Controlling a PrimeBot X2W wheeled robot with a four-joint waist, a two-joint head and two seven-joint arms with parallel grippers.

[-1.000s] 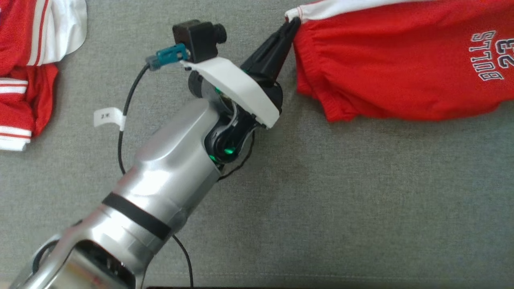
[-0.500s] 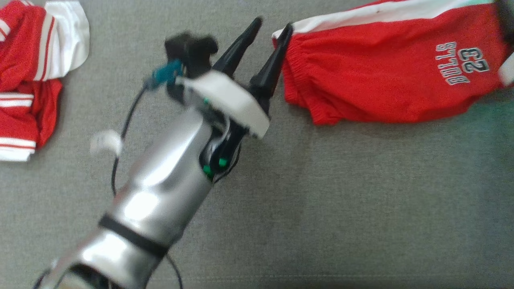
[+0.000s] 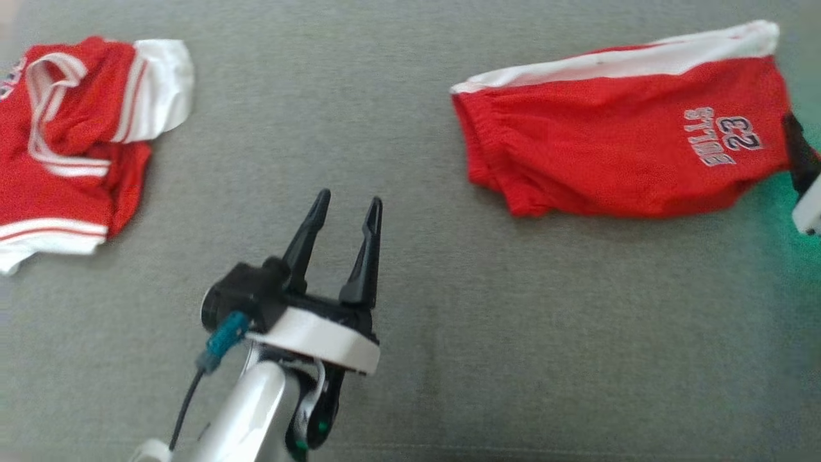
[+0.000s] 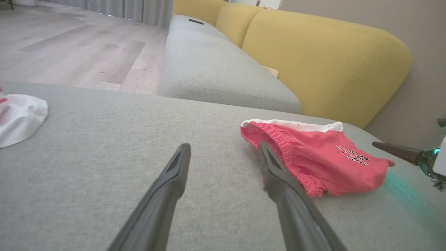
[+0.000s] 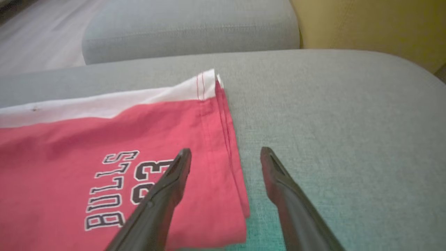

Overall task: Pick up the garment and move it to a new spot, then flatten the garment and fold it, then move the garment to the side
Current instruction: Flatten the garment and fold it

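While both pairs of fingers stand spread apart with nothing between them, you have the red shorts (image 3: 616, 141) lying loose on the grey cushion (image 3: 449, 333). Your left fingers (image 3: 367, 256) point up the head view over bare cushion. The shorts lie ahead of them and off to their right, well apart, with the elastic waistband end nearest.

Seen from the left wrist, the cloth sits just beyond the tip of that pair's right-hand finger, and one dark finger of the other arm pokes in past its far end.

Your right fingers (image 5: 163, 195) straddle the leg hem. The left-hand finger lies over the "BULLS 23" print and the right-hand one over bare cushion, with the stitched edge and its stacked layers running between the two. Whether either tip touches the fabric you cannot tell. The white side band runs along the edge farthest from both pairs.

Far off to the left of your left fingers lies a crumpled red-and-white jersey (image 3: 70, 147). Beyond the shorts, the left wrist view takes in a yellow backrest (image 4: 331, 62) and a wooden floor (image 4: 69, 45).
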